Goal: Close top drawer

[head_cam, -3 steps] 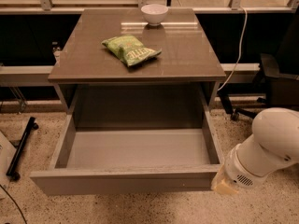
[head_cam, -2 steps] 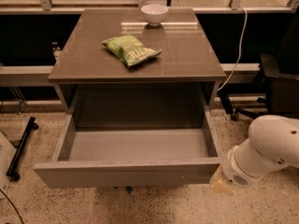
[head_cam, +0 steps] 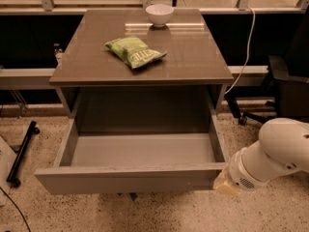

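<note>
The top drawer [head_cam: 130, 178] is a wide, deep grey drawer, pulled far out of the cabinet, its grey box interior [head_cam: 142, 149] empty. Its plain front panel faces the camera at the bottom of the view. My white arm [head_cam: 275, 153] comes in from the right. The gripper [head_cam: 223, 183] sits at the right end of the drawer's front panel, touching or almost touching it. Only its yellowish tip shows past the white wrist.
The cabinet's top [head_cam: 193, 57] carries a green chip bag [head_cam: 135, 52] and a white bowl [head_cam: 160, 13] at the back. A black office chair [head_cam: 285, 91] stands right, a white cable [head_cam: 247, 47] hangs there, and a black stand [head_cam: 21, 151] lies left on the speckled floor.
The drawer's front panel sits slightly higher and nearer the cabinet than a second ago. My arm and gripper have moved down and in with it at the panel's right end.
</note>
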You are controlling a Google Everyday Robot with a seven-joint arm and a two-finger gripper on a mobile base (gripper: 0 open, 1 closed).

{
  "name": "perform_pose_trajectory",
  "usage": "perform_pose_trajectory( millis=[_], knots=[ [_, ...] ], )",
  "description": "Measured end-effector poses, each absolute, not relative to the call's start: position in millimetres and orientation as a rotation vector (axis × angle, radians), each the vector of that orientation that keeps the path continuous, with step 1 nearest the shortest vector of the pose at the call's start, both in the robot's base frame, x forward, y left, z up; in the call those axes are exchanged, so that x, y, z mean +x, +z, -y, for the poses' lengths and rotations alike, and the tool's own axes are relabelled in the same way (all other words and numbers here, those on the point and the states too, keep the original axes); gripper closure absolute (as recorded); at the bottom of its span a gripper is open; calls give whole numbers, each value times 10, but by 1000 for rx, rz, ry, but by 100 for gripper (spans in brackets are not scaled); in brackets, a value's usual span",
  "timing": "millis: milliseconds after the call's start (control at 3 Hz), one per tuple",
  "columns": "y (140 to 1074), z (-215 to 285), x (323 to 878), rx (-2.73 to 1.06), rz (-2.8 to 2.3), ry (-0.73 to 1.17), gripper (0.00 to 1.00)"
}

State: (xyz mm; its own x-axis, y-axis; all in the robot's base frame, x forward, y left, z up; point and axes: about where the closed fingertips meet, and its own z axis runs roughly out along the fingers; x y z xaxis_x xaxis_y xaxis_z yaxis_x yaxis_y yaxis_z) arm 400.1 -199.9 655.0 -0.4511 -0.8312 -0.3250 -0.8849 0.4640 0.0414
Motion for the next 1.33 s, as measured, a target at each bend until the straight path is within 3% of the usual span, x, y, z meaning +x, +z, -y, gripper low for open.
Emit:
perform_pose_trajectory(
  millis=[1333],
  knots=[
    [6852,1399,4666,-1487,-2206,222,100]
  ],
)
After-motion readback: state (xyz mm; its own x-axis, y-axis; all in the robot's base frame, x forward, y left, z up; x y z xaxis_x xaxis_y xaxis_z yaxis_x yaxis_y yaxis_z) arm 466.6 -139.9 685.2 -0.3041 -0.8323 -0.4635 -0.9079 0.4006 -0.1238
